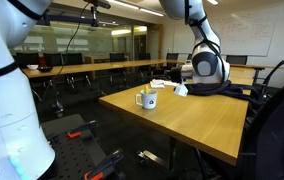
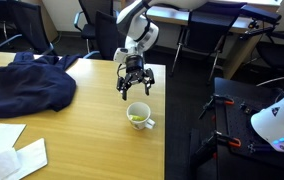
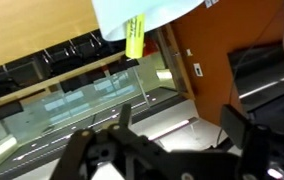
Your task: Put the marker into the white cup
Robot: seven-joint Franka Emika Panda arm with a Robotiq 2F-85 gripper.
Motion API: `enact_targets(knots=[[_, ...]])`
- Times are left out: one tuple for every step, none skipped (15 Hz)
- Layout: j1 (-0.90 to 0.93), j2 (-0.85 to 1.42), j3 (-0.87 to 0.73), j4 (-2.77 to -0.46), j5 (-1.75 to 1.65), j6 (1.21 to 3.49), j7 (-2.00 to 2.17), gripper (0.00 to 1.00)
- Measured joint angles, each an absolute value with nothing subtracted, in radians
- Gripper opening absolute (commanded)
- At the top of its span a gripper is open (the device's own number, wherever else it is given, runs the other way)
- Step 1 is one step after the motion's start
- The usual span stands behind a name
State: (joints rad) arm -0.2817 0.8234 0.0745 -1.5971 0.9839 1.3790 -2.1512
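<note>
The white cup (image 2: 133, 122) stands on the wooden table near its edge. It also shows in an exterior view (image 1: 149, 101) and at the top of the wrist view (image 3: 152, 10). The yellow marker (image 3: 135, 38) sits in the cup with one end sticking out past the rim, which also shows in both exterior views (image 1: 145, 91) (image 2: 138, 115). My gripper (image 2: 134, 86) hangs a little above and beyond the cup. It is open and empty, and its two dark fingers are spread wide in the wrist view (image 3: 182, 125).
A dark blue cloth (image 2: 27, 85) lies in a heap on the table (image 2: 82, 130). White papers (image 2: 12, 155) lie at a corner. Office chairs (image 2: 92, 25) and long desks (image 1: 92, 65) stand around the table. A red-and-black stand (image 2: 232, 115) is beside the table edge.
</note>
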Motion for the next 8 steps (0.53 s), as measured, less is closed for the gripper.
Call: enact_targets(knots=[[-0.272, 0.79, 0.067, -1.626, 1.0, 1.407, -2.13, 1.0], [-0.258, 0.753, 0.057, -1.658, 1.01, 1.437, -2.11, 1.0], [-0.242, 0.715, 0.046, -1.69, 1.012, 1.469, -2.087, 1.0], [-0.224, 0.676, 0.034, -1.724, 1.012, 1.5, -2.06, 1.0], [-0.206, 0.638, 0.023, -1.757, 1.01, 1.531, -2.031, 1.0], [-0.188, 0.602, 0.013, -1.789, 1.008, 1.561, -2.005, 1.0], [-0.172, 0.569, 0.006, -1.82, 1.005, 1.585, -1.982, 1.0], [-0.159, 0.538, 0.0, -1.848, 1.002, 1.608, -1.956, 1.0]])
